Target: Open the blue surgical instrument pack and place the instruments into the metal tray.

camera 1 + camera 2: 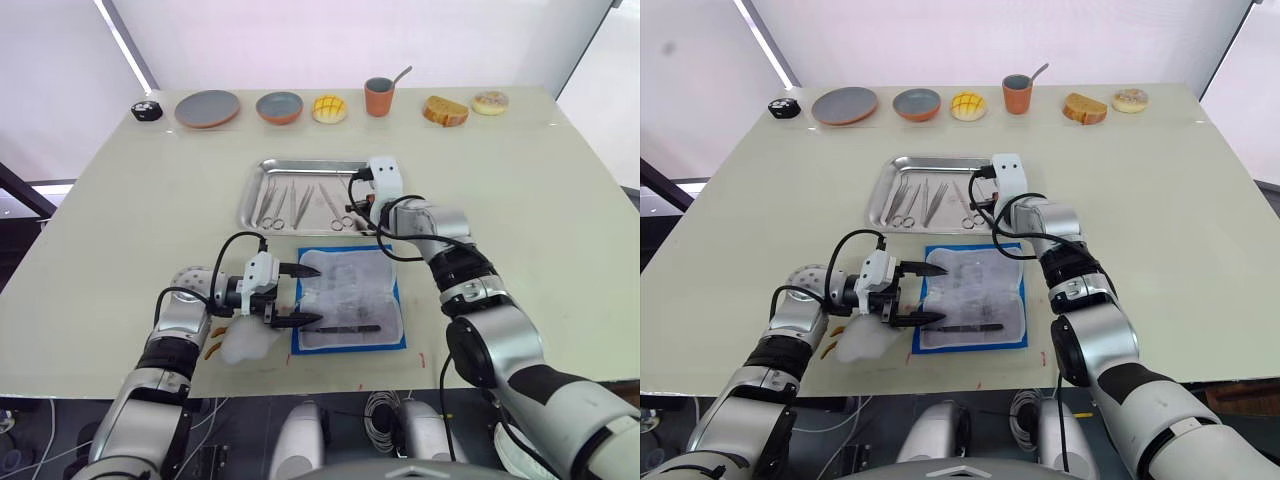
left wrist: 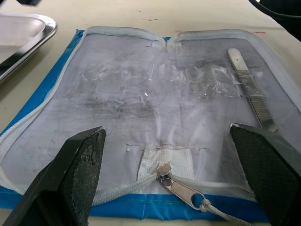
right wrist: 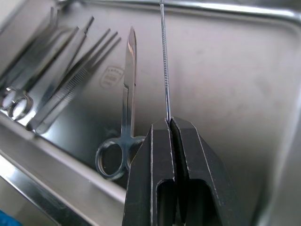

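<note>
Right wrist view: right gripper [image 3: 170, 123] has its jaws pressed together on a thin probe-like instrument [image 3: 164, 56], held over the right end of the metal tray [image 1: 252, 190].
Bench: pale cream top [image 1: 540, 210] with a white wall behind; bright light falls along its far edge.
Metal tray: lies beyond the pack, near the middle of the bench; scissors [image 3: 123, 113] and forceps [image 3: 70, 80] already lie in it, fanned side by side.
Blue surgical instrument pack [image 1: 349, 298]: unzipped and spread flat, pale lining up, just in front of the tray.
Left gripper [image 1: 291, 295]: jaws wide apart and holding nothing, hovering at the pack's near-left edge above the zip pull [image 2: 181, 187].
Last instrument: one slim handle [image 2: 251, 92] rests on the lining along the pack's near side.
White plush toy [image 1: 248, 342]: beside the pack under the left arm.
Back row: plates, a bun, an orange cup [image 1: 379, 96] with a spoon, cakes; all well apart from the work.
Step in hand: lower the probe until it lies flat on bare steel, clear of the scissors, before parting the jaws; a drop from height may make it bounce or roll.
Next, as I judge: the handle in the pack.
</note>
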### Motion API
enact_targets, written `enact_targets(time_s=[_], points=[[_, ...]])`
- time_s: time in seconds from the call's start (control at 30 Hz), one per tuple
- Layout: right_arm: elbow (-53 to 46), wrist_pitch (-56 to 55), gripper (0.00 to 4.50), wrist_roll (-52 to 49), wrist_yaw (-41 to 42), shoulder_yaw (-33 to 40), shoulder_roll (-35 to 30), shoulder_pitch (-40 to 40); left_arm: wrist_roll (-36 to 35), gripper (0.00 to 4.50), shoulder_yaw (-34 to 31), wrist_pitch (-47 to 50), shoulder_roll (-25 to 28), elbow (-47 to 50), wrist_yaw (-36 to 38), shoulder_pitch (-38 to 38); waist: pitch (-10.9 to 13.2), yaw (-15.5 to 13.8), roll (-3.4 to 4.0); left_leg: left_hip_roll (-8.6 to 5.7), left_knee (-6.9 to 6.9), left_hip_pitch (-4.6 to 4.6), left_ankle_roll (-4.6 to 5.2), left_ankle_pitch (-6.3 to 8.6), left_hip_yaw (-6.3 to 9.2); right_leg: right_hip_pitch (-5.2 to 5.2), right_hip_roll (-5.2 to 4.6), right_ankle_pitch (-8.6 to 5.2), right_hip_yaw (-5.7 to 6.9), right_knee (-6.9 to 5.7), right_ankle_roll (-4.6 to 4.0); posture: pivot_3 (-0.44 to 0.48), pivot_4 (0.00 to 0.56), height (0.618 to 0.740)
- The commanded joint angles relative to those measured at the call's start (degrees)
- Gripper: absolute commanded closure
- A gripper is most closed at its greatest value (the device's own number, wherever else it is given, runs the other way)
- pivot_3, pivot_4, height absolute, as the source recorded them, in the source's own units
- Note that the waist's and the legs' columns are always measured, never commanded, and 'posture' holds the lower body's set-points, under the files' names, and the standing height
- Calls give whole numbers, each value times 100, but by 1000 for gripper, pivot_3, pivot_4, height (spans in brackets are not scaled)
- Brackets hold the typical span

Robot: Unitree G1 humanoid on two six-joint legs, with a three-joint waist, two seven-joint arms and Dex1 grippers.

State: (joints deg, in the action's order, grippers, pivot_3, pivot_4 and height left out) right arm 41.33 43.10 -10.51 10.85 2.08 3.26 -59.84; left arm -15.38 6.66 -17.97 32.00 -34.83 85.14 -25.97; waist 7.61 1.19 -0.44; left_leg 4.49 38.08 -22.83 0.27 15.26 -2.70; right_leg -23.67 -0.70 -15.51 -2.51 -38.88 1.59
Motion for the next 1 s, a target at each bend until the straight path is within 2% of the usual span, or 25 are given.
enact_targets(time_s=[0.03,0.17,0.27,0.3,0.33,0.37,0.4,0.43,0.57,0.67,0.73,0.8,0.9,0.93,0.97,1.0], points=[[52,-233,4471,22,50,15,14,-250,207,0,40,62,25,-124,-124,145,0,1,1,0,0,0,0,0,0,0,0,0,0,0,0,0,150,740],[152,-269,4471,24,72,37,18,-274,210,0,38,37,12,-168,-130,135,0,2,1,0,0,0,0,0,0,0,0,0,0,0,0,0,150,740],[143,-240,3940,2,115,47,31,-265,216,0,37,2,-4,-232,-131,123,0,2,1,0,-1,0,0,0,0,0,0,0,0,0,0,0,150,740],[87,-221,3376,13,152,15,28,-248,217,0,37,-9,-8,-247,-130,124,0,2,1,0,-1,0,0,0,0,0,0,0,0,0,0,0,150,740],[19,-219,3376,28,196,-24,23,-228,216,0,35,-17,-9,-255,-128,128,0,2,1,0,-1,0,0,0,0,0,0,0,0,0,0,0,150,740],[-53,-213,2794,23,227,-33,23,-206,215,0,34,-24,-9,-266,-127,129,0,2,1,0,-1,0,0,0,0,0,0,0,0,0,0,0,150,740],[-151,-168,2516,18,254,-47,13,-176,213,0,31,-33,-6,-274,-122,133,1,2,1,0,-1,0,0,0,0,0,0,0,0,0,0,0,150,740],[-272,-149,2038,29,284,-75,-10,-128,211,0,28,-42,-4,-283,-119,136,1,2,2,0,-1,0,0,0,0,0,0,0,0,0,0,0,150,740],[-1386,-263,2038,-56,951,-416,-178,392,198,0,17,-63,7,-284,-113,164,1,-3,2,0,-3,0,0,0,1,0,0,0,0,1,0,0,150,740],[-2958,-821,2038,-405,2034,-746,-504,1347,186,0,10,-69,15,-274,-111,188,1,-19,2,0,-4,-1,0,0,3,1,0,0,1,4,1,0,150,740],[-3660,-1081,2038,-793,2757,-794,-702,1848,178,0,8,-76,22,-269,-109,202,2,-11,3,0,-5,-3,0,0,2,1,1,-1,-3,5,2,0,150,740],[-4634,-837,2038,-1408,3797,-700,-1506,2586,174,0,3,-88,33,-307,-74,200,2,2,6,0,-4,2,0,0,6,2,3,-1,-1,-1,2,0,150,740],[-5229,-702,2038,-1810,4545,-564,-2369,3142,171,0,9,-96,50,-351,-13,194,2,-34,6,-1,-4,-3,0,0,7,5,4,-2,-5,10,3,0,150,740],[-5319,-761,1619,-1888,4798,-488,-2679,3293,175,0,15,-105,53,-375,7,186,3,-27,6,-3,-4,-4,0,0,4,5,2,-2,-8,11,3,0,150,740],[-5396,-839,1503,-1950,5052,-441,-2973,3425,177,0,21,-111,55,-396,29,176,3,-22,6,-4,-4,0,0,0,2,4,3,-2,-11,9,3,0,150,740],[-5461,-974,1082,-1958,5308,-409,-3270,3558,177,0,25,-113,52,-420,50,165,3,-13,7,-4,-4,2,0,0,3,5,4,-2,-12,7,3,0,150,740]])
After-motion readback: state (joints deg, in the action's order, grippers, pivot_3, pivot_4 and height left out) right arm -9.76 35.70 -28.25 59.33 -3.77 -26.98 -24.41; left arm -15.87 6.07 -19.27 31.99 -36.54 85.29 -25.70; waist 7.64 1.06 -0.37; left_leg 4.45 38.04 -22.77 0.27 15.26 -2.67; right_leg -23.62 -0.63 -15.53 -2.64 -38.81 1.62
